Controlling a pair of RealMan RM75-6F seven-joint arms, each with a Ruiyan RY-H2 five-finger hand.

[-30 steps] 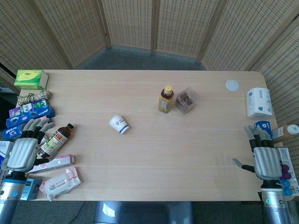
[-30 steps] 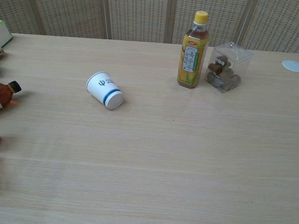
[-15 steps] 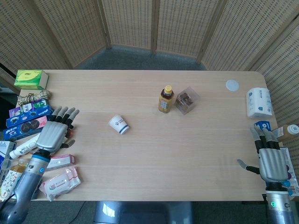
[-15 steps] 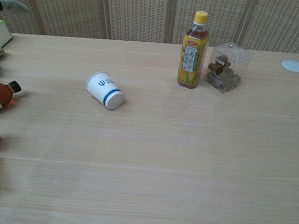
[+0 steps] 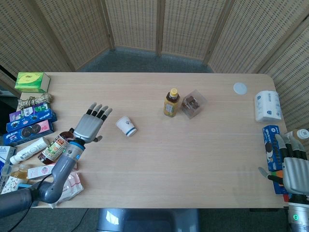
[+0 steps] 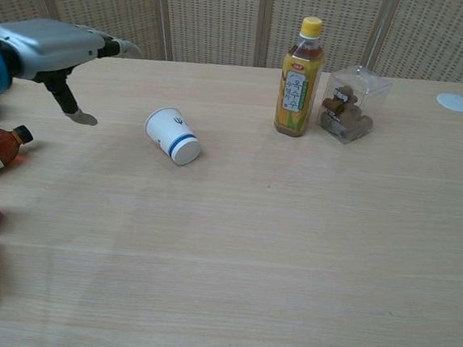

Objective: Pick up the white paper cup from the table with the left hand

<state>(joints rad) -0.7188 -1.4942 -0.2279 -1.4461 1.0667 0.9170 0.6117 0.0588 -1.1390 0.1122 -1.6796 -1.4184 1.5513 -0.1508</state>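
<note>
Lying just right of the spread left hand (image 5: 89,126), white paper cup (image 5: 126,126).

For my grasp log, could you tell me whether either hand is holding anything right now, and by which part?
Nothing is held. The left hand is open beside the white paper cup, apart from it; the right hand is empty.

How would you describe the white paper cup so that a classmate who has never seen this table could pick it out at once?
Start at the wooden table and find the yellow-capped drink bottle near its middle. To the left of the bottle, between it and the open left hand, lies the white paper cup. Unlike the upright bottle, it lies on its side, white with a blue band.
</note>
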